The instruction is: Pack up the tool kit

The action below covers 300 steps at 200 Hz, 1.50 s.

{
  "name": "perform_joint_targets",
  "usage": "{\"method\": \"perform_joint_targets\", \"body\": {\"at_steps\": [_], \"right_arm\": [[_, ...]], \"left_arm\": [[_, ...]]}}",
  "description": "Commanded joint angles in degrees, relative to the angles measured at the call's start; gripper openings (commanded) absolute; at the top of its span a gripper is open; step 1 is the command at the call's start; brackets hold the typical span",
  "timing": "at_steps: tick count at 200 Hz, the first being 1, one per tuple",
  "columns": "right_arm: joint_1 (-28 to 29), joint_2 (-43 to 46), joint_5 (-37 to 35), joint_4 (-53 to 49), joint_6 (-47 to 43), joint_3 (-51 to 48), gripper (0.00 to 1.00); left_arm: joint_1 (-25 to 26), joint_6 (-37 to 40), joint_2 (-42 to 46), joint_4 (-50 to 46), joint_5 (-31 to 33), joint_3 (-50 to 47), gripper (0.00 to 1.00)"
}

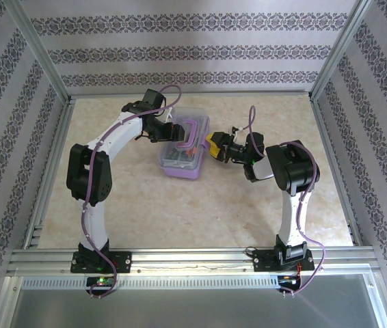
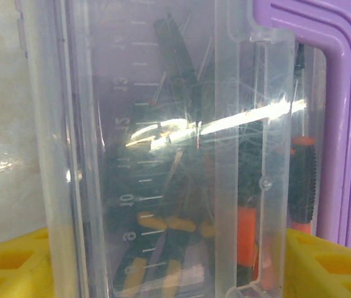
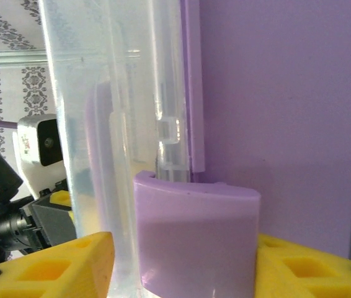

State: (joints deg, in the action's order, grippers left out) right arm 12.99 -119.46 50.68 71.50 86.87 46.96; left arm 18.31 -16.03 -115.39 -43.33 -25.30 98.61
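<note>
1. While the tool kit (image 1: pixel 180 160) sits on the table (image 1: pixel 180 219) a little toward 12 o'clock from the middle of the top view, a claw stands at each side of it.
2. Its clear lid (image 1: pixel 178 152) faces up over the purple base, and the purple handle (image 1: pixel 192 130) lies along the top toward the 12 o'clock end.
3. The left gripper (image 1: pixel 171 132) is at the kit's 10 o'clock, beside the handle end.
4. In the left wrist view its yellow fingers (image 2: pixel 8 264) show at 7 and 5 o'clock. The lid runs up between them from 6 to 12 o'clock, and the handle stands at 3 o'clock.
5. Those jaws are spread wide with the kit between them. Glare on the plastic blurs the edges, so I cannot tell whether the pads press on the kit or only flank it.
6. Screwdrivers (image 2: pixel 302 180) lie inside the box and show through the lid, with black, yellow and orange-red handles.
7. The right gripper (image 1: pixel 214 147) is at the kit's 3 o'clock, touching or just beside its side wall.
8. In the right wrist view a purple latch tab (image 3: pixel 194 242) stands between the yellow fingers (image 3: pixel 45 267), which sit at 7 and 5 o'clock.
9. These jaws are apart. The 5 o'clock finger lies against the tab, and a strip of clear lid separates the 7 o'clock finger from it.
</note>
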Motion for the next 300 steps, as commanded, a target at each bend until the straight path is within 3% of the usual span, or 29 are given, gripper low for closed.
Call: {"method": "perform_joint_targets", "body": {"at_steps": [1,106,259,300], "right_arm": [[0.2,1.9,0.9,4.3,-0.7,-0.4,0.53],[0.6,1.0,-0.4,-2.5,-5.2,-0.5,0.47],[1.0,-1.7,-2.8,-8.8,-7.1,-0.9,0.49],[0.8,1.1,-3.6,-15.5,-10.1,-1.4,0.50]], "left_arm": [[0.2,-0.2,-6.8,-3.3,1.1,-4.0,0.31],[0.2,-0.1,-6.5,-3.3,1.1,-4.0,0.31],[0.2,-0.4,-6.2,-3.3,0.9,-4.0,0.30],[0.3,-0.6,-5.9,-3.1,0.7,-4.0,0.30]]}}
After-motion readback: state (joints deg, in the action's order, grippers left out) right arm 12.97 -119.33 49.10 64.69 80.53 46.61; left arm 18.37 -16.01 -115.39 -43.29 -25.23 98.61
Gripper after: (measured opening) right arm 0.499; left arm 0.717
